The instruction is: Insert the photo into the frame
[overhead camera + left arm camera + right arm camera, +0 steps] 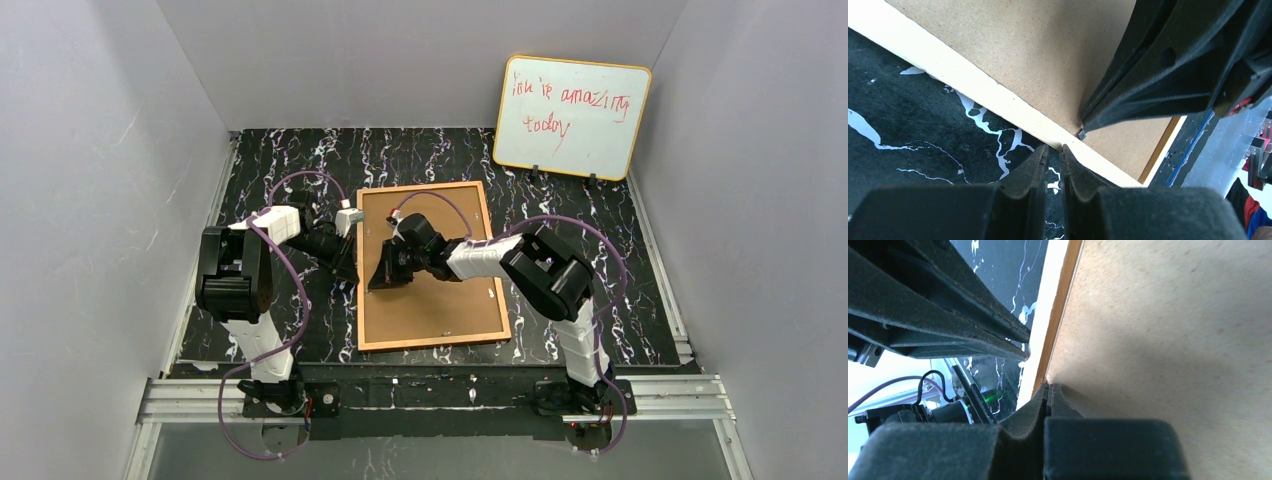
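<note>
Rectangular orange-brown wooden frame [440, 322] lies face-down on the black marbled table [420, 155], its back matte speckled fibreboard. At its left rail, left gripper [1053, 148] and right gripper [1049, 386] are both closed, holding nothing.

Frame [430, 310]: matt, finely speckled brown fibreboard back within a smooth orange-brown wooden rim (paler where light strikes it); worktop [440, 155]: black, white-veined, marble-look surface with a faint sheen; left gripper [1054, 149]: fingers [1030, 175] of matt, grainy black plastic.
</note>
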Robot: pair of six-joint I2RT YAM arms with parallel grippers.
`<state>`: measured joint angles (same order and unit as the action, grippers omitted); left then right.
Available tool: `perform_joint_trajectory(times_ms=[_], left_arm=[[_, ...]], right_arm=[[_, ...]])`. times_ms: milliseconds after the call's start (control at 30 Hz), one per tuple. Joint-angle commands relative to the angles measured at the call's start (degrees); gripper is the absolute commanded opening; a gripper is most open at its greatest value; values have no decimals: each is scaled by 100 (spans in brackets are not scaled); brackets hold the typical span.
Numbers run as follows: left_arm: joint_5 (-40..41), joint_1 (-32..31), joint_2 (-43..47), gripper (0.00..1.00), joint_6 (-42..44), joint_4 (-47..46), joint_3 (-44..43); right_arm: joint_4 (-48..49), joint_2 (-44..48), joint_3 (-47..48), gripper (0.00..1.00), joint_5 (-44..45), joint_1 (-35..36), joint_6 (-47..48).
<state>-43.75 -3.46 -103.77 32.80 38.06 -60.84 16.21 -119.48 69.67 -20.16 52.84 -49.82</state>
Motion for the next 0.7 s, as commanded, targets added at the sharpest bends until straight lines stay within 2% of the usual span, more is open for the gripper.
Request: perform_joint_trajectory(times_ms=[0,233,267,300,367,533,667], left_arm=[[684,-49,-260,11,283,-196,175],[666,-49,-272,11,165,-209,70],[666,-37,-287,11,100,-204,8],[639,-21,-315,11,24,-205,-84],[541,38,-423,17,-197,-211,-332],[414,100,-764,41,-726,-317,-900],[439,100,-963,43,-830,-415,-1051]], right_arm=[[-176,94,287,1,-107,-205,271],[-307,-63,551,4,-124,-281,335],[-337,-85,609,8,-95,-333,353],[-365,-96,675,16,-43,-411,369],[-426,-178,839,22,9,-537,421],[-622,-567,1475,30,85,-834,500],[-706,-993,1993,30,86,-1026,497]])
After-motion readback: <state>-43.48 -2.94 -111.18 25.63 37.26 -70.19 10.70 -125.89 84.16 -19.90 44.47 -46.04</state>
